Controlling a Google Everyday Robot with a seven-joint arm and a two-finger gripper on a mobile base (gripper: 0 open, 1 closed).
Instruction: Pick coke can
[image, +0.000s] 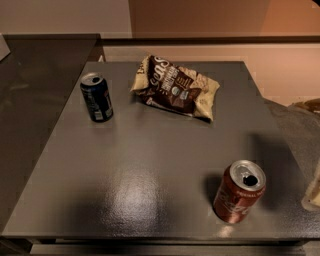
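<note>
- The coke can (239, 192) stands upright on the grey table (135, 170), at about 5 o'clock on the tabletop and near the front edge. Its silver top faces up, the mouth looks open, and nothing is touching it.
- The gripper (315, 192) shows only as two separate fingertips at the right border of the camera view. It lies off the table's right edge, at roughly 3 o'clock from the coke can and apart from it.
- The gripper is spread fully open and is not pinching anything. It is certainly not around the can.
- A dark blue can (97, 98) stands upright at about 10 o'clock on the table. A crumpled chip bag (176, 88) lies flat at about 12 o'clock. Both are well apart from the coke can and leave its right and front sides unblocked.
- Progress, as I judge it, is at the very start: no approach is lined up, no contact made, no grasp, no lift.
- What is left is nearly everything: bring the gripper in from the 3 o'clock side, set it around the can's body, close on it and raise it off the table.
- The can sits close to the front edge, so a clumsy nudge toward 6 o'clock could tip it or push it off.
</note>
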